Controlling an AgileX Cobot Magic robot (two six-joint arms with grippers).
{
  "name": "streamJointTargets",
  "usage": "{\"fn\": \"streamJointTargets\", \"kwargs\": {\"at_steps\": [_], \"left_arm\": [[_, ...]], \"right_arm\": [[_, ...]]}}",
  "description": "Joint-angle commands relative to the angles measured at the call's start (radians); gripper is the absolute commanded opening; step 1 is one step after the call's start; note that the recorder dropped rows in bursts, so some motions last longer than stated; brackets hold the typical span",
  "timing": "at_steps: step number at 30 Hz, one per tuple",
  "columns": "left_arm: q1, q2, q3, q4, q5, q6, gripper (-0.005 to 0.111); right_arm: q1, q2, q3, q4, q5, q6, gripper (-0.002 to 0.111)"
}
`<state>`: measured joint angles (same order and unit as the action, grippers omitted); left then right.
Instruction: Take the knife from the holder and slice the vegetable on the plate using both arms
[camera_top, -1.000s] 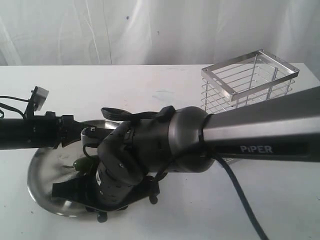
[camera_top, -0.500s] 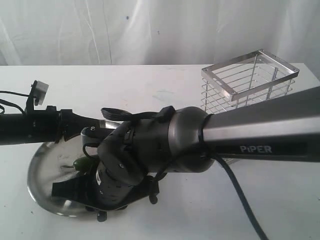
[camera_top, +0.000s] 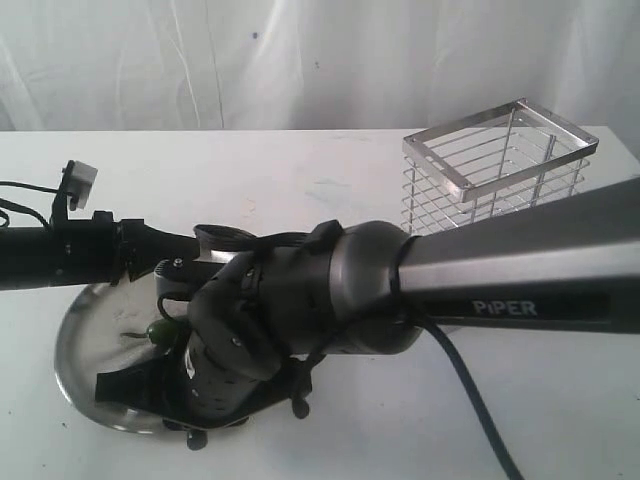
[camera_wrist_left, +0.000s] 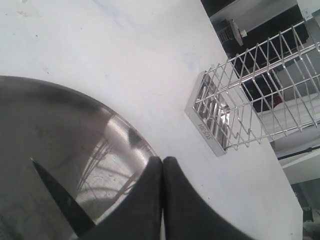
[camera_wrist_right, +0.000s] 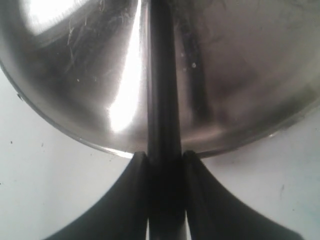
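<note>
Both arms over the plate (camera_top: 75, 340) — blade down.
Your right gripper (camera_wrist_right: 165, 162) pinches the knife (camera_wrist_right: 161, 100); left gripper (camera_wrist_left: 162, 165) pressed together, the vegetable (camera_top: 160, 333) beside it.

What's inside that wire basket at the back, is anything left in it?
Nothing shows through the wires of the basket, so it looks empty. Its lowest part is hidden behind the right arm. The knife is out, clamped in the right gripper over the plate.

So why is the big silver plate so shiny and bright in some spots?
Right wrist view: light glares off the plate in white streaks beside the dark knife. Left wrist view: the plate mirrors blurry grey shapes, and the wire holder gleams. Exterior view: the plate looks duller.
</note>
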<state>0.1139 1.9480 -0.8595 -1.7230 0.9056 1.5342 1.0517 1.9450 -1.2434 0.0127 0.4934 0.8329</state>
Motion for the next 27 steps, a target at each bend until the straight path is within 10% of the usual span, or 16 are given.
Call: {"fn": "streamJointTargets", "kwargs": {"at_steps": [1,18,27], "left_arm": [[0.003,-0.003,-0.003,-0.021,0.029,0.012,0.0],[-0.002,-0.003,-0.003,-0.021,0.001,0.036,0.0],[-0.108,-0.003,-0.004,-0.021,-0.201,0.085,0.0]], "right_arm": [[0.004,0.003,0.001,-0.013,-0.006,0.005,0.0],[0.004,0.003,0.001,-0.039,-0.003,0.027,0.0],[0.004,0.003,0.001,-0.039,-0.003,0.027,0.0]]}}
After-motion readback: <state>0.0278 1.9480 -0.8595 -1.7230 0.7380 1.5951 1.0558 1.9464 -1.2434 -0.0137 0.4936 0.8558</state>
